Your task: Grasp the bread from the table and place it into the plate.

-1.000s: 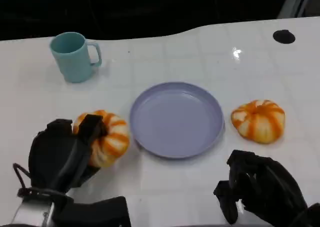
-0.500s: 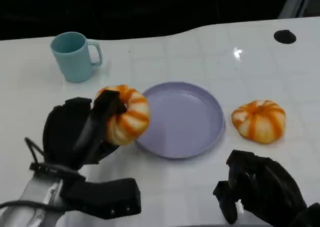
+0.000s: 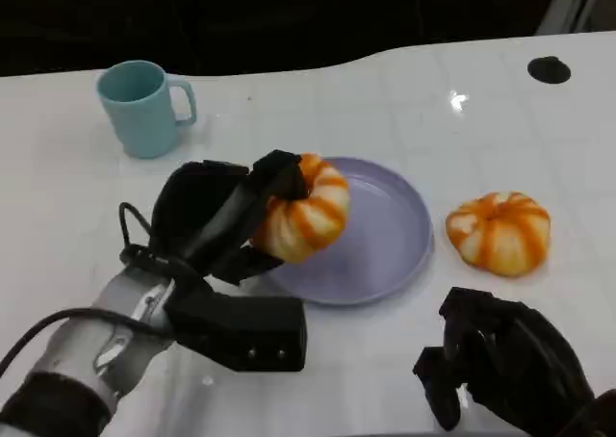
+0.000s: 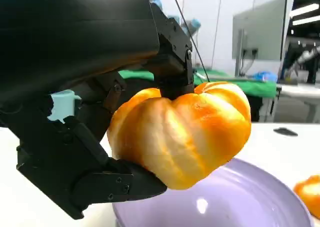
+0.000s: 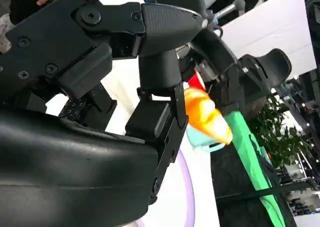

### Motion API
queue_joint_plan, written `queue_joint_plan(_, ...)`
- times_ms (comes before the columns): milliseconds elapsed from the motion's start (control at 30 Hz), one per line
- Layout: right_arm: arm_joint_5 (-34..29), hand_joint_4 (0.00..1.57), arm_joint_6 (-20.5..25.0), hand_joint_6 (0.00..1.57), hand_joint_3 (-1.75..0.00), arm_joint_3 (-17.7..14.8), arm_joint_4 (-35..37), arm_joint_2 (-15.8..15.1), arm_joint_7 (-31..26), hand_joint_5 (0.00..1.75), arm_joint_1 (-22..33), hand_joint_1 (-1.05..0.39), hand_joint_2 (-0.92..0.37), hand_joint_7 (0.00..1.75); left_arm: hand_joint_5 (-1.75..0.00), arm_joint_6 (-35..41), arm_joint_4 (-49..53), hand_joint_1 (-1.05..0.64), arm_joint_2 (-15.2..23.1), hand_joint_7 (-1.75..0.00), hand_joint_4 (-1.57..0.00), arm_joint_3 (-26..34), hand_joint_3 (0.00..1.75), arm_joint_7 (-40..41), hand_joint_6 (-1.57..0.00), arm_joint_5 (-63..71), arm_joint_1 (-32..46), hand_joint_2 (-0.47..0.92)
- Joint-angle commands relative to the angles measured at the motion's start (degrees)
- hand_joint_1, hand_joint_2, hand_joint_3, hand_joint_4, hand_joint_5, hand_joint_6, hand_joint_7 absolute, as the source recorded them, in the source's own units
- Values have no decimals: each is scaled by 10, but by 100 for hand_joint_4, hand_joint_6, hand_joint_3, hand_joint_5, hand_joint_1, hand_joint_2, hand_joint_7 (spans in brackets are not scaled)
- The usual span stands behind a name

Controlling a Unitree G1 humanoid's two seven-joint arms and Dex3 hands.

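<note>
Item: bread (image 3: 300, 220), orange-striped roll. Held in the left hand (image 3: 217, 220), fingers wrapped around its near side; lifted off the table (image 3: 58, 196), hanging above the 9 o'clock rim of the plate (image 3: 385, 244). The left wrist view shows the bread (image 4: 182, 132) above the purple plate (image 4: 240, 207), not touching it.

Item: right hand (image 3: 500, 360), at the table's 5 o'clock corner, fingers curled in, holding nothing.

Item: second bread roll (image 3: 498, 230), on the table at 3 o'clock of the plate, just beside it, untouched.

Item: mug (image 3: 142, 108), teal, upright, at 10 o'clock, well apart from the plate.

Risk: the roll sits over the rim, not the centre. Released here, it could likely land on the edge and roll back onto the table, or tip the plate. A soft, rounded roll may also slip from a partial grip.

Change: half a second ago the roll hung left of the plate, over bare table; it has since travelled toward 3 o'clock and now overlaps the rim. Right hand, second roll and mug unchanged.
</note>
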Motion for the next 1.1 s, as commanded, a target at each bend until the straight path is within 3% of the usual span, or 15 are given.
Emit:
queue_joint_plan(33,5,121,-3,104,-76,-3,-3,-8,2,157,2,-93,-53,141,-175,-12,63,-23,-17,-164,-93,-13,103,-1,-76,-6,-38,46)
queue_joint_plan(233,7,121,-2,104,-76,-4,-1,-8,5,157,1,-92,-53,140,-175,0,137,-24,-44,-174,-92,-34,109,10,-70,6,-83,41)
queue_joint_plan(500,6,121,-6,105,-75,-6,8,-7,9,157,-5,-93,-53,142,-175,-8,220,-21,-66,-170,-89,-35,98,4,-68,-15,-124,52)
queue_joint_plan(567,5,122,-4,105,-75,-6,6,-7,6,156,-5,-94,-54,142,-175,-10,232,-21,-70,-145,-83,-29,87,-15,-72,-31,-129,59)
queue_joint_plan(600,5,122,-3,105,-76,-5,4,-7,5,156,-4,-93,-54,142,-156,-10,235,-23,-71,-108,-74,-27,74,-24,-72,-36,-131,68)
queue_joint_plan(667,6,122,-1,105,-76,-6,2,-7,5,156,-3,-93,-53,142,-140,-10,240,-25,-69,-76,-65,-31,61,-37,-71,-39,-136,76)
queue_joint_plan(767,6,122,-5,105,-77,-5,4,-8,8,156,-3,-94,-53,142,-78,-6,242,-38,-62,-23,-51,-47,35,-55,-54,-24,-144,89)
queue_joint_plan(867,7,123,-6,106,-77,-5,4,-6,9,156,-3,-94,-53,142,-53,4,236,-62,-58,-4,-32,-51,34,-86,-34,-25,-146,92)
queue_joint_plan(1000,8,123,-3,106,-77,-5,3,-8,11,155,-3,-94,-53,143,-42,23,214,-77,-51,0,-14,-59,41,-110,-18,-19,-139,92)
queue_joint_plan(1100,8,123,4,106,-75,-5,-1,-9,7,155,-1,-95,-53,142,-26,41,190,-93,-42,-1,-1,-70,59,-134,-9,-9,-134,92)
